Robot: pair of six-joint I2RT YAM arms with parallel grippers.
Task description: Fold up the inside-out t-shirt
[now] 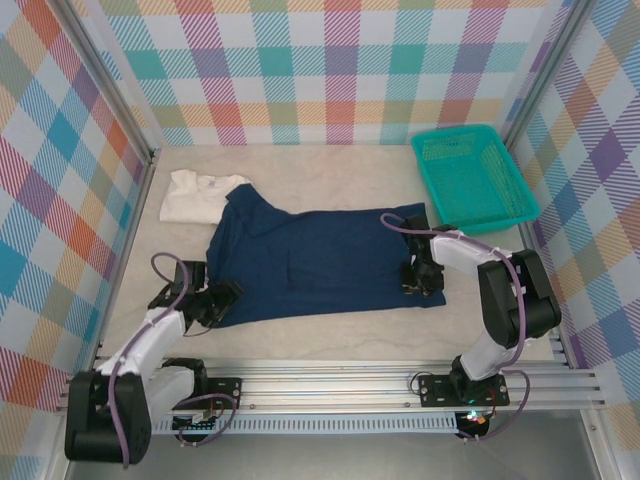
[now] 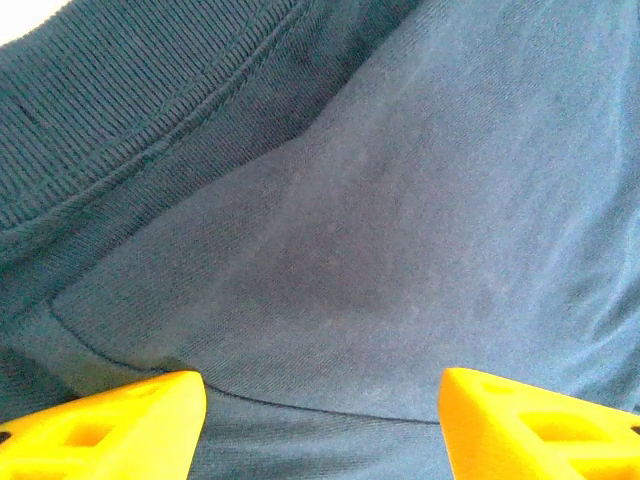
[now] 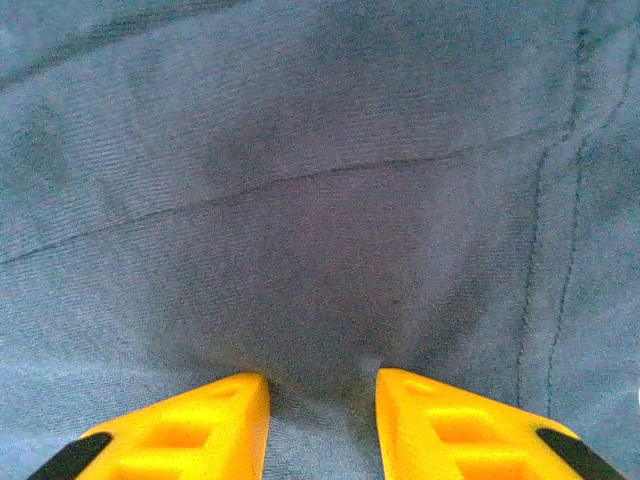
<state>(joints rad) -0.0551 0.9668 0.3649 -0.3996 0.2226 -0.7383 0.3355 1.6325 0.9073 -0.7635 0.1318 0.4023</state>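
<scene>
The dark navy blue soft cloth t-shirt (image 1: 320,265) lay spread on the desk (image 1: 330,170). The left end effector (image 2: 320,400) stood apart at its near-left corner; the right end effector (image 3: 322,395) was partly open at its right edge.

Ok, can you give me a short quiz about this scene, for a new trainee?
1. True or false: the navy shirt lies in the basket.
2. What lies at the table's far left corner? A) a towel B) a white shirt C) a box
3. Which tool stands at the navy shirt's right edge?
Key: 1 false, the navy shirt lies spread on the table and the basket is empty. 2 B. 3 the right tool.
</scene>
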